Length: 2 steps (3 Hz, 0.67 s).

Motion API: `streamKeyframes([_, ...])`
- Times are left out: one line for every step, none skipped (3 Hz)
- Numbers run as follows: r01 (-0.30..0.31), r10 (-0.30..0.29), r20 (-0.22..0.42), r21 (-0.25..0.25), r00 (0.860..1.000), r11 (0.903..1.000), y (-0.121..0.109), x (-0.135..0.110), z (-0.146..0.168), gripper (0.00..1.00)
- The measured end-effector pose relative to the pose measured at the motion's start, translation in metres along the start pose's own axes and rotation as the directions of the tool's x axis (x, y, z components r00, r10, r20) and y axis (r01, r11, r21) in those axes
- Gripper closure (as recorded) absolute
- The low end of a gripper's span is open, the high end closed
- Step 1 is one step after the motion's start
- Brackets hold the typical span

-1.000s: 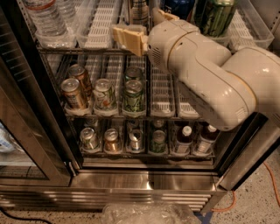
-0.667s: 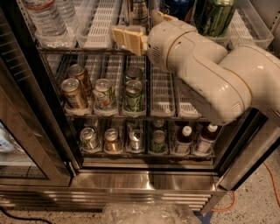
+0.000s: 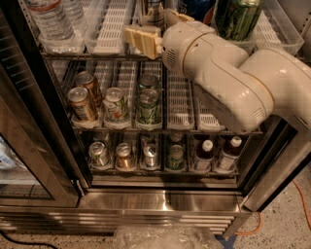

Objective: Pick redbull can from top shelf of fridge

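1. The gripper (image 3: 151, 30) is up at the top shelf (image 3: 112, 29), at the mouth of the middle lane. It is open, not clamped.
2. The redbull can (image 3: 154, 9) stands upright in that lane, right at the gripper, with its lower part hidden behind it.
3. Done, as we judge it: the fridge (image 3: 160, 202) is open and the arm (image 3: 233, 82) is lined up with the correct lane.
4. Left to do: secure the grip, lift the can off the shelf floor, and draw it out toward the near side.
5. The green can (image 3: 238, 17) sits to the right and the water bottle (image 3: 48, 19) far left, both apart from the gripper.
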<state>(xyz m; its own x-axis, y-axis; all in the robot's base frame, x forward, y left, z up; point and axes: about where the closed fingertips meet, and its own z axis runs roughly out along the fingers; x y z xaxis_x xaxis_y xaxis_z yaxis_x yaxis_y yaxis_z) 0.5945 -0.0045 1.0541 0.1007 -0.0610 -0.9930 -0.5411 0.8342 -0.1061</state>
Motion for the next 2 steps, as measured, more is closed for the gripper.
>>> streamKeyframes([-0.002, 0.002, 0.002, -0.003, 1.0, 1.0, 0.0008, -0.0008, 0.0019, 0.35])
streamKeyframes([-0.002, 0.002, 0.002, -0.003, 1.0, 1.0, 0.0008, -0.0008, 0.0019, 0.54])
